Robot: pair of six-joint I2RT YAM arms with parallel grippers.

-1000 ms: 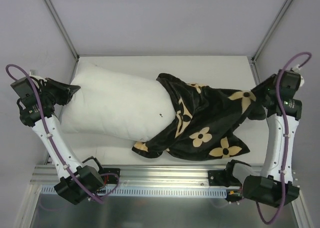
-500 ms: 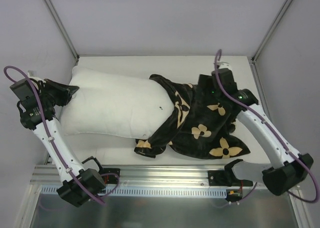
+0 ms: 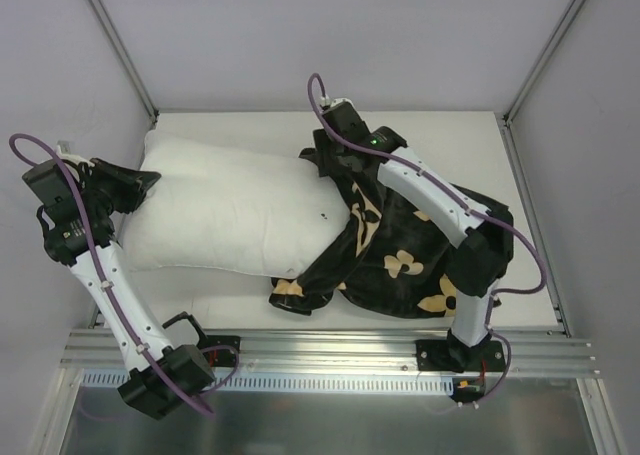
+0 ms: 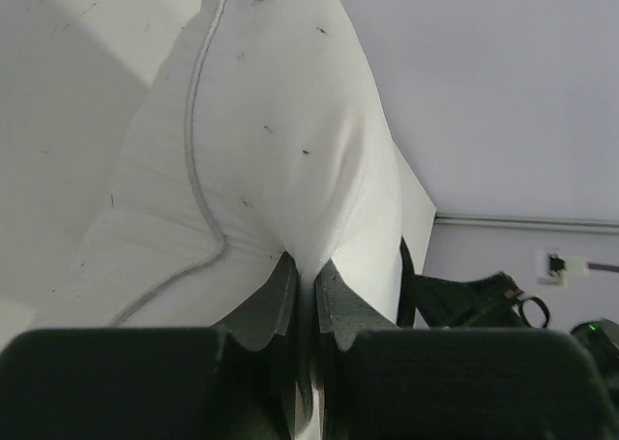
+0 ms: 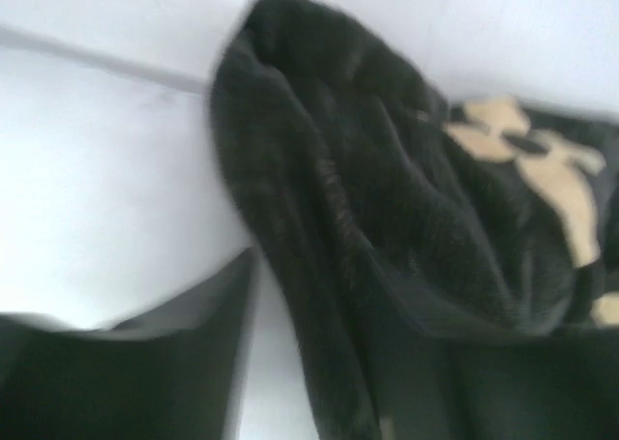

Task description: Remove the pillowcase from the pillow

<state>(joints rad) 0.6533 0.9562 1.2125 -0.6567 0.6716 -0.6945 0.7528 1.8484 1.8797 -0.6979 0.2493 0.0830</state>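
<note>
My left jaws are pressed together on the left corner of the big plain white stuffed pillow (image 3: 225, 210). In the left wrist view, the white cloth (image 4: 280, 140) is pinched into a pointed fold between my two dark fingers (image 4: 259, 309), with a seam line curving down beside it. That corner sits at the left edge of the white table (image 3: 440, 135), and my left arm (image 3: 100, 265) reaches up to it from the near rail.

The pillow lies lengthways across the table. Its left and middle parts are bare, and its right end is inside the black plush pillowcase printed with tan flowers and stars (image 3: 420, 245). The pillowcase is bunched in loose folds over the right half of the table, and its open edge runs slantwise across the pillow near the middle.

My right arm (image 3: 430, 190) stretches over the crumpled pillowcase to its far left edge, near the back of the table. My right jaws stand apart there. In the right wrist view, a thick black fold of the pillowcase (image 5: 387, 218) rises between them. One finger (image 5: 184, 363) is low on the left, with a strip of white showing between it and the fabric, so nothing is clamped. That view is blurred, and the other finger cannot be told apart from the dark cloth.
</note>
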